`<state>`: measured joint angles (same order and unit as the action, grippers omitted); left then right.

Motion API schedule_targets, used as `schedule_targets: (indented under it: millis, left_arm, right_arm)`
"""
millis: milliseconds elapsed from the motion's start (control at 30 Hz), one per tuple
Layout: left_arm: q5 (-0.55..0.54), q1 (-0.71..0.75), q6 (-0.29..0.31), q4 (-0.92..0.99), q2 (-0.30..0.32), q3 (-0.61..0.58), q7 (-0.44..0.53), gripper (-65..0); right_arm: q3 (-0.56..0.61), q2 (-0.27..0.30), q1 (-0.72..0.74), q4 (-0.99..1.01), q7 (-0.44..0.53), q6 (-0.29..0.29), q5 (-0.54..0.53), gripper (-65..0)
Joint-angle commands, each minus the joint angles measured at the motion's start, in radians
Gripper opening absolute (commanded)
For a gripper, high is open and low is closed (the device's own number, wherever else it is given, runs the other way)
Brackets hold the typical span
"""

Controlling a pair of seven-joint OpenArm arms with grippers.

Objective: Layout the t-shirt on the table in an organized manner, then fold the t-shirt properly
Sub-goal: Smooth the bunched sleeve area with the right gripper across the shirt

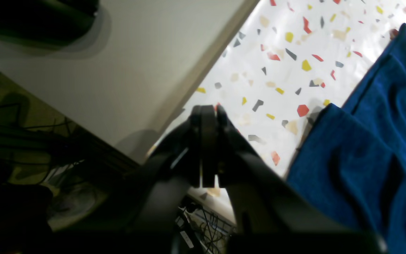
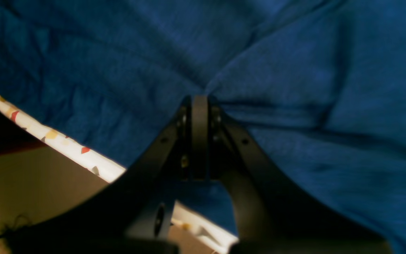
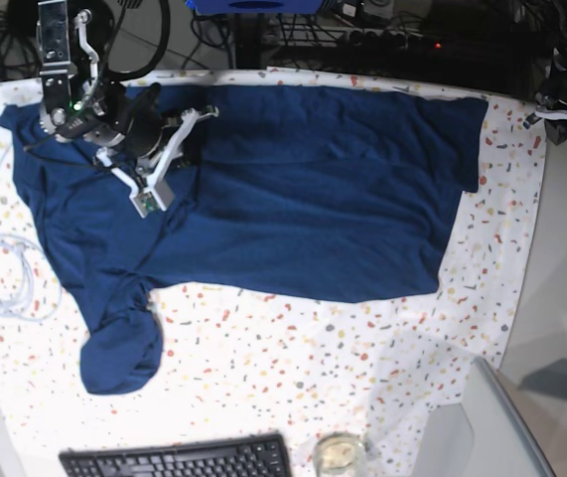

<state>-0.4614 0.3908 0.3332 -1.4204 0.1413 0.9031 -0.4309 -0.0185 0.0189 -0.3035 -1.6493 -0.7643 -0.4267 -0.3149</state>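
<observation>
The navy t-shirt (image 3: 313, 199) lies spread across the speckled table (image 3: 313, 368), with one sleeve bunched at the front left (image 3: 119, 348). My right gripper (image 3: 194, 124) is at the shirt's far edge. In the right wrist view it (image 2: 199, 100) is shut on the t-shirt (image 2: 294, 70), and folds radiate from the pinch close to the table edge (image 2: 65, 143). My left gripper (image 1: 208, 109) is shut and empty over the table's edge (image 1: 287, 70), apart from the t-shirt (image 1: 382, 141). In the base view it (image 3: 546, 111) is at the far right.
A plain grey surface (image 1: 118, 70) borders the table on the right (image 3: 561, 298). A white cable coil (image 3: 0, 268) lies at the left edge. A black keyboard (image 3: 174, 459) and a glass (image 3: 338, 455) sit at the front edge. Cables run behind the table.
</observation>
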Motion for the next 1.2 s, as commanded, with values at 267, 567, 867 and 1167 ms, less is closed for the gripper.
schedule_targets:
  millis: [267,567,867,1167]
  left_arm:
    - [-0.013,0.017,0.005,-0.016,0.040,0.052,0.022,-65.0]
    - [-0.006,0.030,0.077,-0.012,0.039,0.113,0.022,-65.0]
    - [-0.012,0.046,0.077,-0.012,0.039,0.113,0.022,-65.0]
    - [-0.012,0.047,0.079,0.023,0.040,0.115,0.022,-65.0]
  right_arm:
    - [-0.171,0.008,0.103,-0.090,0.021,0.002,-0.008,-17.4]
    - [-0.295,0.074,0.401,0.367,0.024,0.002,-0.005,-15.5]
    - [-0.295,0.098,0.439,0.516,0.085,0.002,-0.005,-24.9]
    - [-0.295,0.089,0.413,0.509,0.085,0.002,-0.008,-57.6]
